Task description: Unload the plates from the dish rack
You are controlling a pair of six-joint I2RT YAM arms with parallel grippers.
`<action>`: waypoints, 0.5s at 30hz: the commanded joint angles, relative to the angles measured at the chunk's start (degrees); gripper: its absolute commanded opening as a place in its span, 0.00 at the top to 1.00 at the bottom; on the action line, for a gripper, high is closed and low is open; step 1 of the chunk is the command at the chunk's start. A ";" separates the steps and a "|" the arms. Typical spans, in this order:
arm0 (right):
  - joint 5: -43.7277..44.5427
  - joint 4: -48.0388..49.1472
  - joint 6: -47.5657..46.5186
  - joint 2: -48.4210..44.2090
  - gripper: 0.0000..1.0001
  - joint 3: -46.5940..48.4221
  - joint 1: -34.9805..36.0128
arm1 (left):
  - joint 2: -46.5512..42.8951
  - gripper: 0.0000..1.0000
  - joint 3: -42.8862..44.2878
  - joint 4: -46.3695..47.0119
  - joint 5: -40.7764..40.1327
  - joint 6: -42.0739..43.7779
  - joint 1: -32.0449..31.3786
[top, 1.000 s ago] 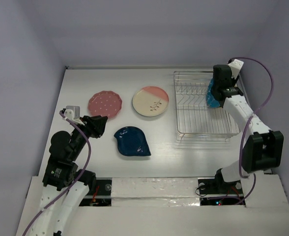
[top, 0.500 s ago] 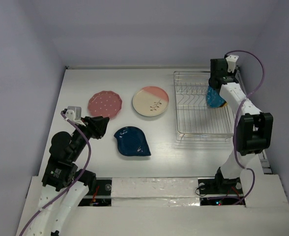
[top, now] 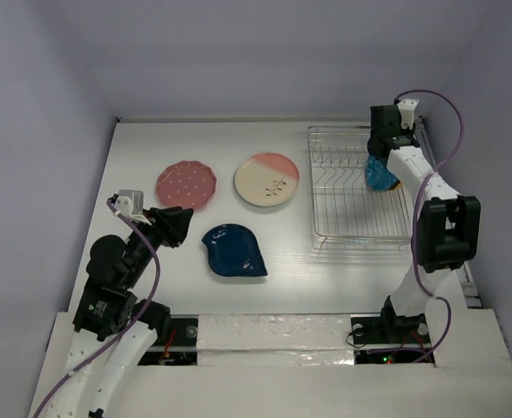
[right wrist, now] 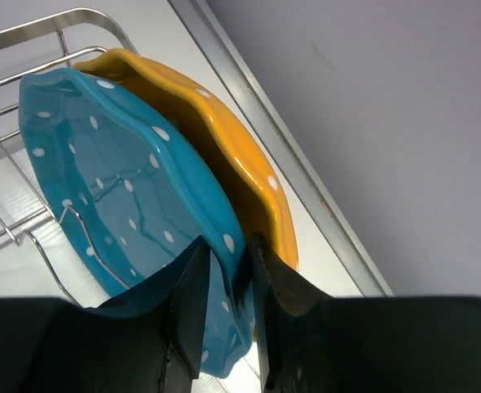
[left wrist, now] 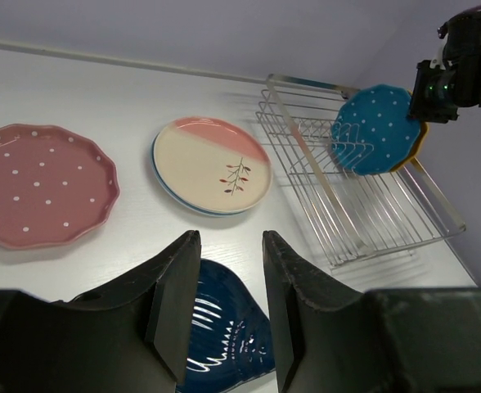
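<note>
The dish rack (top: 360, 228) stands at the right; it also shows in the left wrist view (left wrist: 371, 225) and the right wrist view (right wrist: 52, 24). In it stand the light blue dotted plate (top: 378, 174) (right wrist: 118, 180) (left wrist: 375, 131) and, behind it, the yellow-orange plate (top: 398, 185) (right wrist: 216, 139). My right gripper (top: 380, 155) (right wrist: 231, 241) is shut on the light blue plate's rim, one finger on each side. On the table lie the pink dotted plate (top: 186, 184) (left wrist: 36, 196), the cream-and-pink plate (top: 266, 179) (left wrist: 212, 165) and the dark blue leaf plate (top: 234, 250) (left wrist: 224, 336). My left gripper (top: 179, 225) (left wrist: 231, 254) is open and empty, left of the dark blue plate. The strawberry plate is out of view.
The white table (top: 326, 279) is walled on the left, the back and the right. The rack sits close to the right wall. The rack's left slots hold no plates.
My right arm shifted only a little at the rack's far right end, and its gripper stayed on the light blue plate's rim. The left arm barely moved.
</note>
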 commanded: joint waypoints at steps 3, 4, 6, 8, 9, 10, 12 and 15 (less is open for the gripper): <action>4.36 9.24 -5.46 -9.07 1.00 -1.23 1.93 | -0.48 0.67 1.10 1.70 -0.52 -0.25 -0.29; 4.90 9.68 -7.12 -10.05 1.00 -0.97 2.63 | -0.39 0.67 1.10 1.61 -0.52 -0.25 -0.29; 5.61 11.17 -10.02 -12.94 1.00 -0.79 3.34 | -0.21 0.67 1.10 1.70 -0.43 -0.17 -0.29; 5.78 11.79 -10.21 -14.89 1.00 -0.61 4.39 | -0.21 0.67 1.10 1.78 -0.35 -0.25 -0.29; 5.18 12.40 -10.47 -15.94 1.00 -0.79 4.39 | -0.13 0.67 1.10 1.78 -0.43 -0.25 -0.29; 4.73 12.84 -10.83 -17.52 1.00 -1.05 4.39 | -0.13 0.67 1.10 1.78 -0.35 -0.25 -0.29; 4.03 11.54 -10.39 -17.88 1.00 0.08 4.39 | -0.04 0.67 1.01 1.78 -0.43 -0.25 -0.29; 3.94 8.63 -9.08 -17.62 1.00 1.32 5.00 | -0.04 0.67 1.01 1.79 -0.43 -0.17 -0.29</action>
